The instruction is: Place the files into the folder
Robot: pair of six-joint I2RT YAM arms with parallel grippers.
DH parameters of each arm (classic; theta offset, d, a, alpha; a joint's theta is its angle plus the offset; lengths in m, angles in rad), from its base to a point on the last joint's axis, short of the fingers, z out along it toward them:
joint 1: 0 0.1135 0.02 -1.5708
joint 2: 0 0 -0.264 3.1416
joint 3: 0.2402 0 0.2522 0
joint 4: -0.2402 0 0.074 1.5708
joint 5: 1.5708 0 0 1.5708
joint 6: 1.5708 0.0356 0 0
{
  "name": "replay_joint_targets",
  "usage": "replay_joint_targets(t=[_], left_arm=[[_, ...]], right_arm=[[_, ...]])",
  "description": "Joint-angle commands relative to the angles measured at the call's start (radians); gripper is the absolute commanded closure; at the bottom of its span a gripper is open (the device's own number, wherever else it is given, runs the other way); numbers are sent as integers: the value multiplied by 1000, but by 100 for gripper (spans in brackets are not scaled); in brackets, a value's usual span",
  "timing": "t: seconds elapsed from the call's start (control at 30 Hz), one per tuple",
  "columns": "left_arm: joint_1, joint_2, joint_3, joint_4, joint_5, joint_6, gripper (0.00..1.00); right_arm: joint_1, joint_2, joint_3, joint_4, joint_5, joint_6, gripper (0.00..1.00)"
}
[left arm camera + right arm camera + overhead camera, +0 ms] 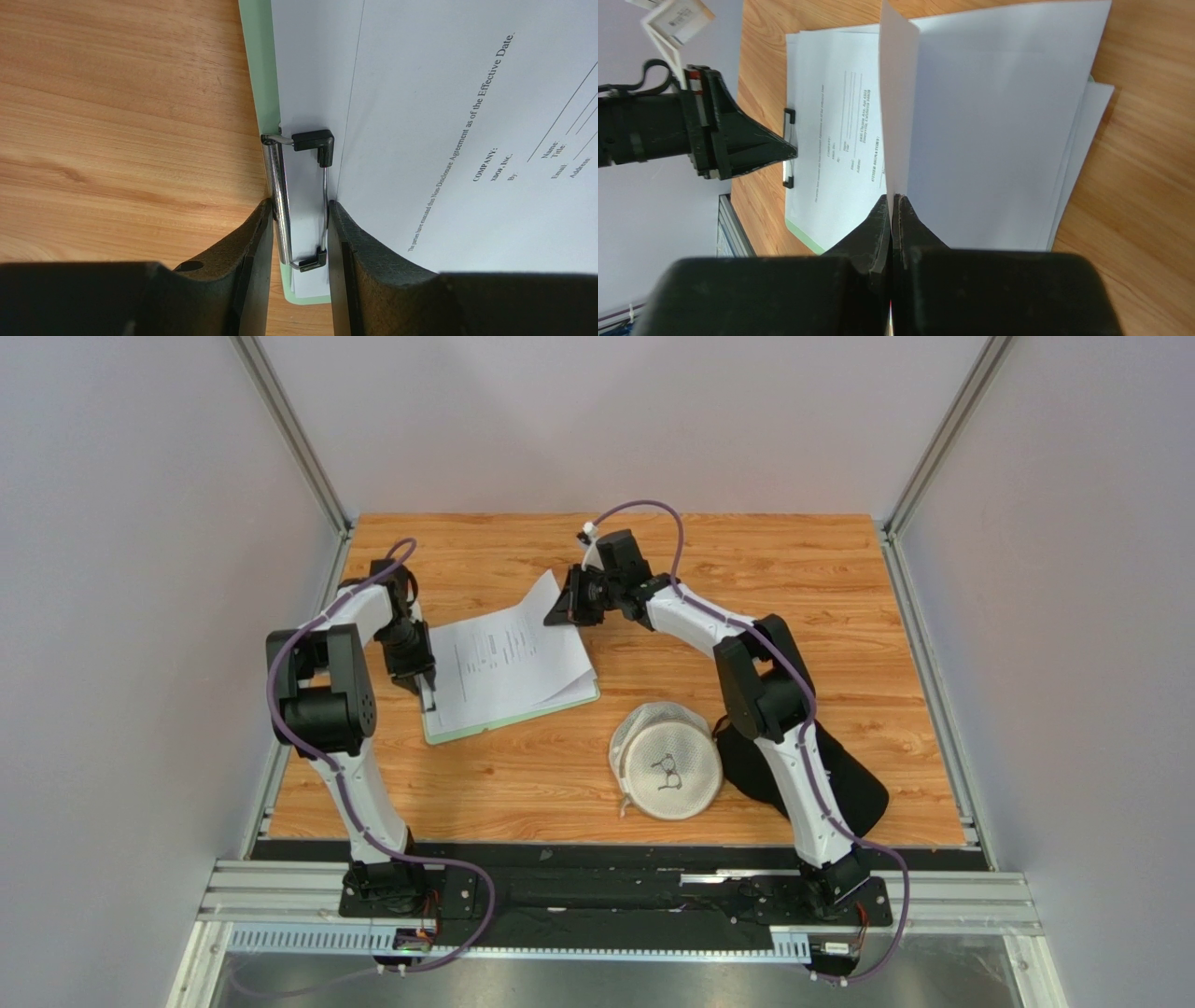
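Wooden table (842, 616) carries the light-green folder (508, 718) left of centre, lying flat, long axis running left to right with the right end angled slightly away, clipped short edge pointing toward the left arm; the files (498, 661) lie stacked on it, printed text uppermost. Right gripper (892, 199): jaws pressed together on the edge of the top sheet (990, 126), which stands raised off the stack; left gripper (300, 210): jaws clamped on either side of the metal clip (303, 143).
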Motion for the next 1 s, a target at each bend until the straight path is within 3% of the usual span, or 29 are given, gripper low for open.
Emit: replay_joint_targets(t=[0.0, 0.23, 0.47, 0.97], left_arm=[[-3, -46, -41, 63, 100, -7, 100], [11, -75, -78, 113, 176, -5, 100], [40, -94, -114, 152, 248, 35, 100], [44, -172, -199, 259, 317, 27, 100]], right_arm=[[8, -85, -47, 46, 30, 10, 100], [-3, -82, -61, 43, 32, -33, 100], [-49, -18, -13, 25, -73, -98, 100], [-47, 41, -2, 46, -128, -171, 100]])
